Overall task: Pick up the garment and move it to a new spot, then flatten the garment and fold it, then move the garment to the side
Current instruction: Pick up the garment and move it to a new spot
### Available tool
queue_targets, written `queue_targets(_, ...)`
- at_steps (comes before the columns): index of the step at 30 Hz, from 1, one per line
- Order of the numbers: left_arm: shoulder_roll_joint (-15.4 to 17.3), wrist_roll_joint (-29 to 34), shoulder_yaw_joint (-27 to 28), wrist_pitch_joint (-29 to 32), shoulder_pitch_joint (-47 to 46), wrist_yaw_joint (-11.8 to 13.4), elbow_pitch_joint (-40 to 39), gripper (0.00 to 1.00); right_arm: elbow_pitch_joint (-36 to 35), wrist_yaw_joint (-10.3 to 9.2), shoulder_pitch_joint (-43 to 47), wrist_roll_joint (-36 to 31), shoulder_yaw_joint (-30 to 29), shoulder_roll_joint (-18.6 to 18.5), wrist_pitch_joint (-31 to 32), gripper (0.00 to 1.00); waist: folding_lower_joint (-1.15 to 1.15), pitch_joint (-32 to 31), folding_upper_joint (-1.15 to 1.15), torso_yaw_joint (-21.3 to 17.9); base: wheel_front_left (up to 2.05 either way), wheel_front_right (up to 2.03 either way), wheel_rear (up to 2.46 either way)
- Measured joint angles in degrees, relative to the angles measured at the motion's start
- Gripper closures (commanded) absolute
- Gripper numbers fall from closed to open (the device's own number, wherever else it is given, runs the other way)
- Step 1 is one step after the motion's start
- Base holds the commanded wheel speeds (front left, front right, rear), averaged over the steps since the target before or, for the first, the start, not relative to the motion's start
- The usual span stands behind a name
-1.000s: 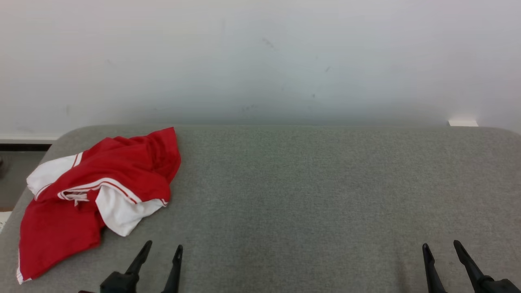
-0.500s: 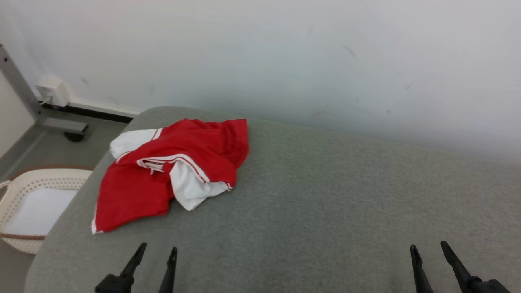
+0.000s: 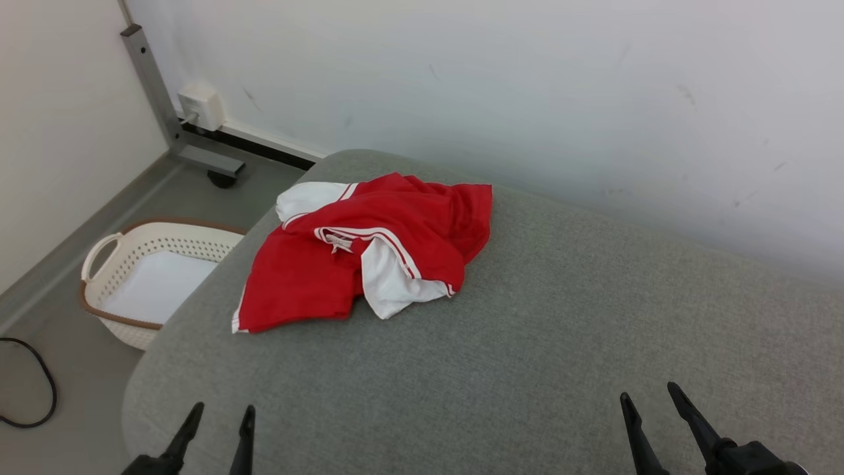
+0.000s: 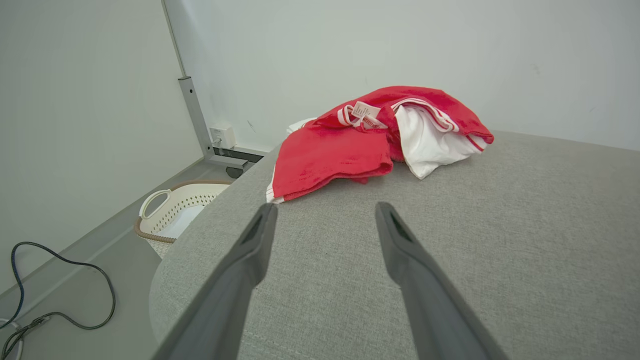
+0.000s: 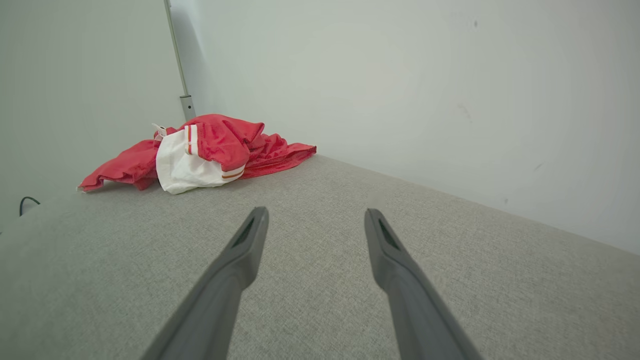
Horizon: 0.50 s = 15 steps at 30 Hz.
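A crumpled red garment (image 3: 369, 257) with white panels and white stripes lies bunched near the far left corner of the grey padded surface (image 3: 527, 343). In the left wrist view the garment (image 4: 360, 145) sits just beyond my left gripper (image 4: 325, 212), which is open and empty, with a label showing on top of the heap. My left gripper (image 3: 221, 415) hovers at the lower left over the surface's near edge. My right gripper (image 3: 649, 396) is open at the lower right, far from the garment (image 5: 200, 150).
A cream laundry basket (image 3: 145, 277) with a brown rim stands on the floor left of the surface. A black cable (image 3: 33, 389) lies on the floor. A grey metal post (image 3: 158, 99) and a white wall box (image 3: 198, 105) stand by the wall behind.
The head camera has turned left, so the garment sits nearer the centre and the basket, floor and post have come into view. The garment itself has not moved; both grippers stay open.
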Motion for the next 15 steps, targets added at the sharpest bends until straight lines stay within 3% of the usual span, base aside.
queue_targets(7,2.6,-2.5,-0.9,0.0,-7.6,-2.4,0.8,0.00,0.0,0.00,-1.6,0.1,1.3,-1.8,0.0,0.00,0.00,2.7,0.00,-2.0,0.00,0.00,0.00)
queue_targets(15,12.4,-9.9,-7.2,0.1,-26.3,-3.0,5.4,0.00,-0.4,0.00,-9.8,-1.3,4.2,-6.7,0.0,0.00,0.00,12.0,0.00,-5.5,0.00,0.00,0.00)
